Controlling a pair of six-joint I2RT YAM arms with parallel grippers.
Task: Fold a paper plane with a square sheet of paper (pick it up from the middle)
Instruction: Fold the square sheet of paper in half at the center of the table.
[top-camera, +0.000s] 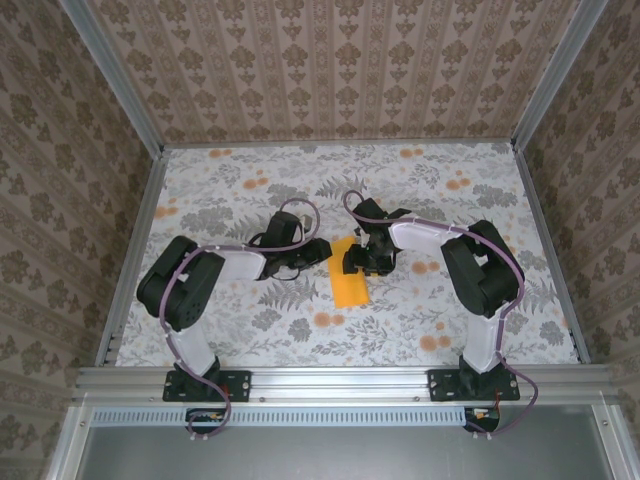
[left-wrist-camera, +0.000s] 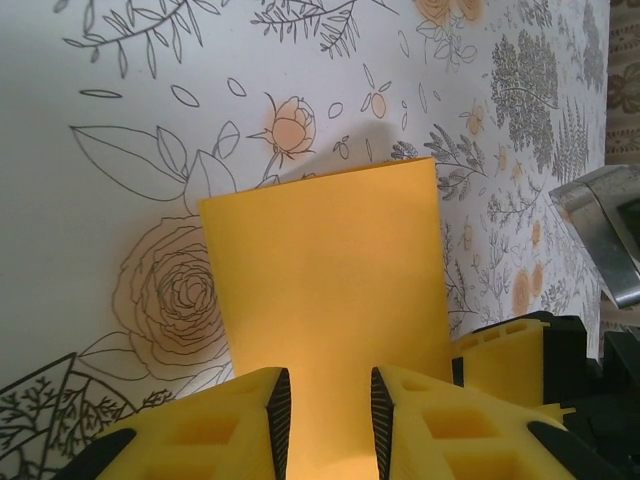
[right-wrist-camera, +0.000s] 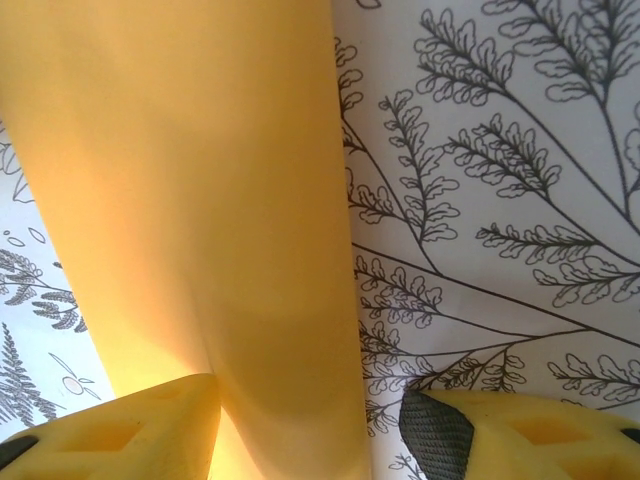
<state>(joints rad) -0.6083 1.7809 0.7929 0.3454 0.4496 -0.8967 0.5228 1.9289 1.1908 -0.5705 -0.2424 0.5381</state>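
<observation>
progress: square sheet of paper (top-camera: 349, 283) lying halved; nose folds remaining
left hand (left-wrist-camera: 325, 400): gaping slightly, paper's 10 o'clock
right hand (right-wrist-camera: 310, 425): gaping wide

1. The square sheet of paper (top-camera: 350, 285): plain orange-yellow, no print.
2. The desk cloth (top-camera: 480, 300) around the paper: white, with grey ferns and leaves and small mottled orange flowers.
3. The walls (top-camera: 330, 70) beyond the paper: beige with brown damask stripes.
4. The left gripper (left-wrist-camera: 330, 405) over the paper: yellow fingers (left-wrist-camera: 190, 440), black ribbed pads (left-wrist-camera: 279, 405).
5. The left arm (top-camera: 235, 262) and right arm (top-camera: 425, 238) flanking the paper: black and white, with purple cables (top-camera: 300, 205).
</observation>
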